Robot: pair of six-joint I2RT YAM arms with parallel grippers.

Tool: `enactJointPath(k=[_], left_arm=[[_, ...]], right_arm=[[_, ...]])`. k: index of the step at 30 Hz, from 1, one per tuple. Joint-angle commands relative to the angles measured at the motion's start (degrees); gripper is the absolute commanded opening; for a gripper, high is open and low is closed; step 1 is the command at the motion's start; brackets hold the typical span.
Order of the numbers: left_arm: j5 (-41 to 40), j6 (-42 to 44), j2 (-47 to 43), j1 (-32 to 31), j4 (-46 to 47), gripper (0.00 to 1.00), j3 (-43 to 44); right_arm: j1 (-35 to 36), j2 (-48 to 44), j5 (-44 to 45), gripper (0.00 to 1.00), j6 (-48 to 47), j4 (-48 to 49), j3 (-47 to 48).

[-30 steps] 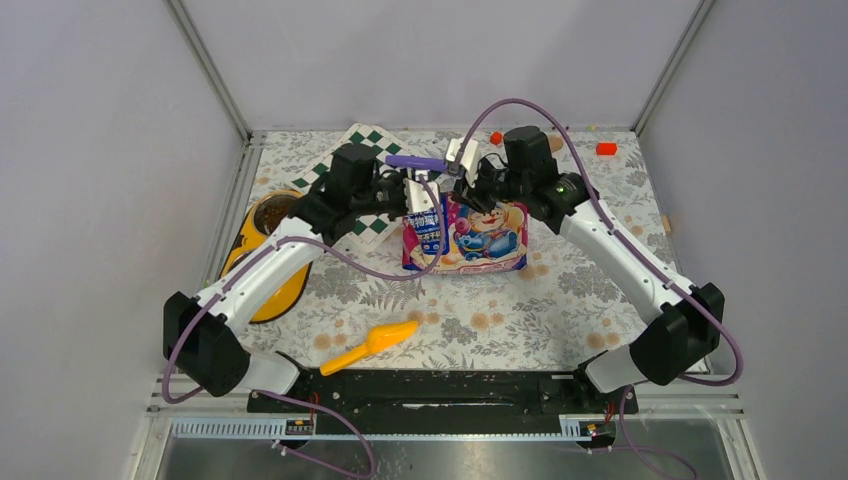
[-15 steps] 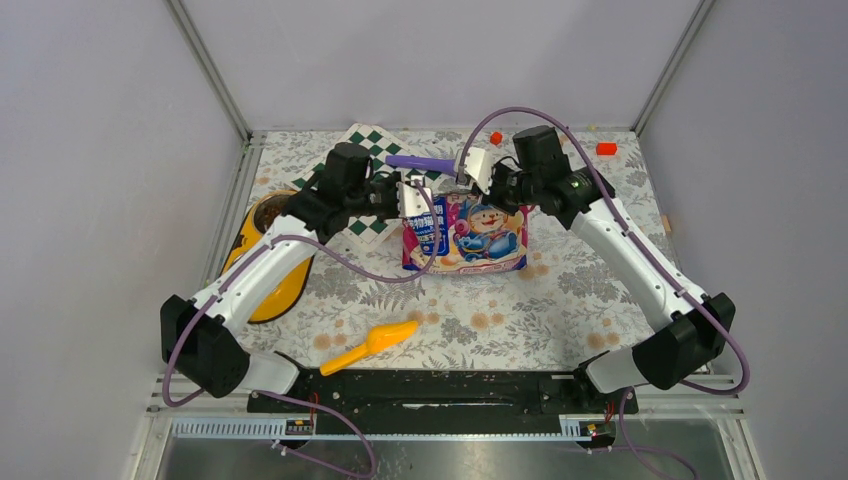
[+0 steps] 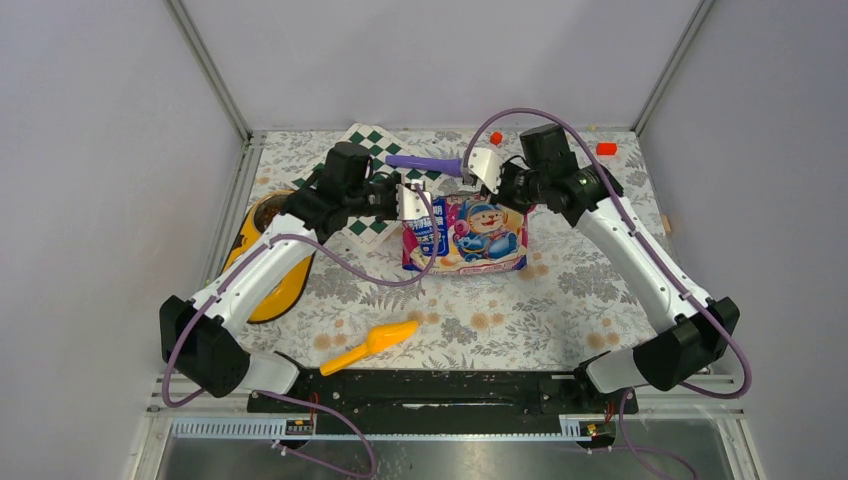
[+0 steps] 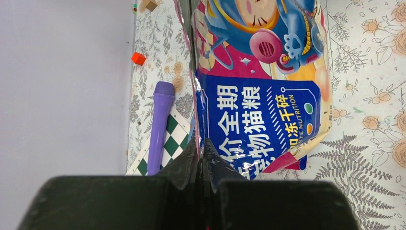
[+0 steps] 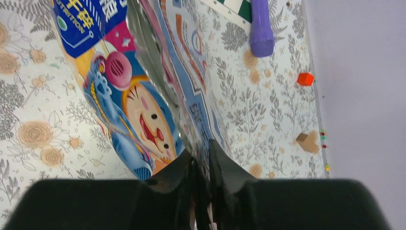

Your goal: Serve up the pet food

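Table point(image 3: 560, 300), with the bag point(image 3: 470, 235) at its centre. Left gripper point(image 4: 200, 143) pinches the bag's top seam at ten o'clock, right gripper point(image 5: 201, 151) at one o'clock. Opening it well likely needs firm pinches and steady, opposed pulls.

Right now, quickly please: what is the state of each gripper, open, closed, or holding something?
Left gripper: closed, pinching an edge of the pet food bag.
Right gripper: closed, pinching the same bag's edge.

The left gripper point(image 4: 200, 143) and right gripper point(image 5: 201, 149), extended forward and angled inward, are each clamped on the pet food bag point(image 3: 480, 235).
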Motion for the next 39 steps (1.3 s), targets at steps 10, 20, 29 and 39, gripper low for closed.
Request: enactJointPath(k=[10,20,29,39], left_arm=[[-2.35,1.00,-1.98,2.63,-4.14,0.01,1.57],[-2.02,0.72,-2.08,2.63,-3.82,0.00,1.20],[-2.80,0.52,-2.10,2.71,-3.93,0.03,1.30],[-2.42,1.07,-1.86,2.88,-5.34,0.00,2.17]], right_arm=[[-4.50,-3.91,7.47,0.09,-1.14,-2.81,1.06],[-7.27,-6.05,7.49,0.00,-2.02,-2.80,-0.88],[-9.33,-7.54,10.85,0.17,-1.82,-1.62,-2.36],[-9.85,-7.92,9.05,0.19,-0.71,-0.85,-2.97]])
